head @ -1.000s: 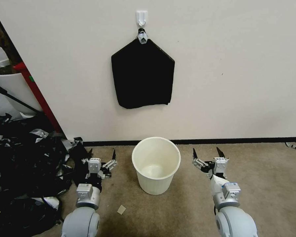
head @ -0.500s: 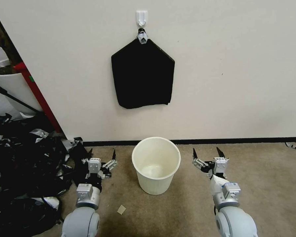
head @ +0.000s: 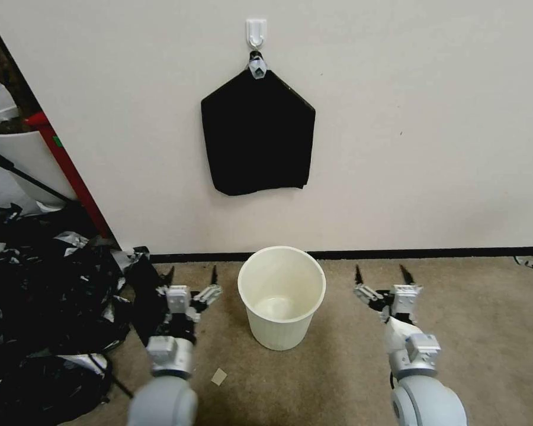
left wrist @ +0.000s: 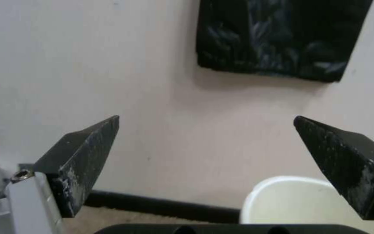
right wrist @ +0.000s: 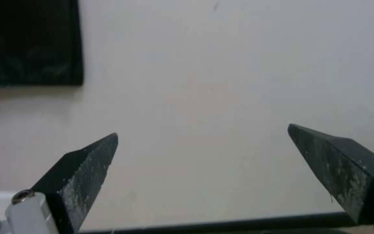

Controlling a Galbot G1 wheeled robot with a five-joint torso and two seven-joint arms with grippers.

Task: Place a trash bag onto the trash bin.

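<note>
The cream-white trash bin (head: 280, 332) stands upright on the carpet against the wall, and nothing lies inside it. No single trash bag is in view. My left gripper (head: 192, 271) hovers open just left of the bin, fingers pointing at the wall, holding nothing. My right gripper (head: 379, 270) is open too, a little right of the bin and likewise holding nothing. In the left wrist view the left gripper (left wrist: 206, 118) frames the wall, with the bin's rim (left wrist: 282, 195) low beside one finger. The right gripper (right wrist: 203, 130) faces bare wall.
A flat black pentagon-shaped pack of bags (head: 257, 139) hangs from a white wall hook (head: 255, 31) above the bin. A heap of torn black plastic scraps (head: 41, 307) covers the floor at the left, beside a white tub (head: 18, 154) and a red post (head: 71, 171). Bare carpet lies right of the bin.
Both arms have shifted slightly to the right and a touch upward. The bin and the hanging pack have not moved, and both grippers stay open.
</note>
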